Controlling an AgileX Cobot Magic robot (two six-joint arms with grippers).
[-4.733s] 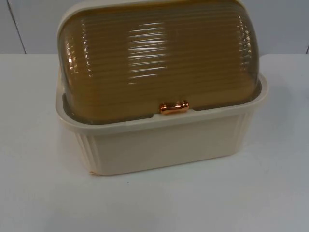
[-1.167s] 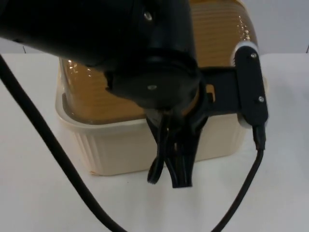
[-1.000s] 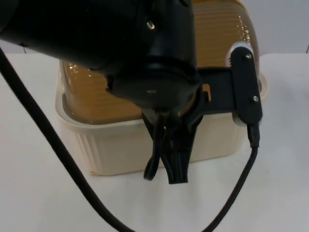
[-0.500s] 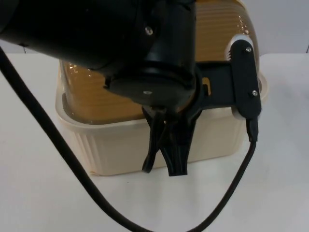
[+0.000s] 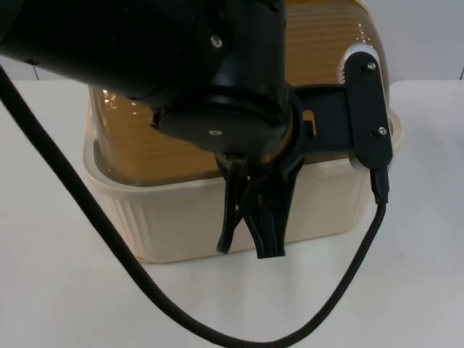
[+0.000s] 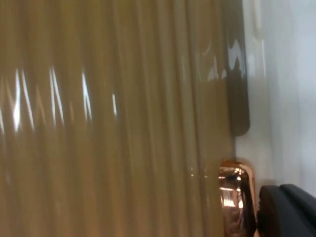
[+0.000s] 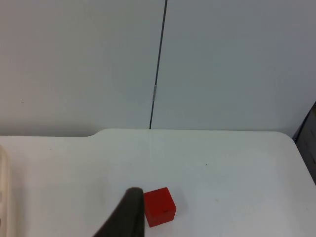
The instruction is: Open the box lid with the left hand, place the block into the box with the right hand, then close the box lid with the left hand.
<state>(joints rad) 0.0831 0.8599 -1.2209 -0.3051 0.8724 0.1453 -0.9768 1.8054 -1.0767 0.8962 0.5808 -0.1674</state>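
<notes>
The cream box [image 5: 174, 217] stands mid-table with its ribbed amber lid [image 5: 330, 58] down. My left arm reaches over it, and my left gripper [image 5: 248, 251] hangs shut in front of the box's front wall, holding nothing. The arm hides the handle in the top view. In the left wrist view the copper handle [image 6: 237, 197] on the lid [image 6: 113, 118] lies right beside a black fingertip [image 6: 289, 212]. The red block [image 7: 159, 206] rests on the white table, well below and beyond my open right gripper, which waits with nothing in it.
The grey partition wall [image 7: 222, 64] with a dark vertical seam closes off the table [image 7: 237, 163] behind the block. The box's cream edge [image 7: 4, 197] shows in the right wrist view. Bare table [image 5: 406, 290] lies in front of the box.
My left arm has come in over the box and its shut gripper has drawn slightly back toward the front wall. The lid stays down.
</notes>
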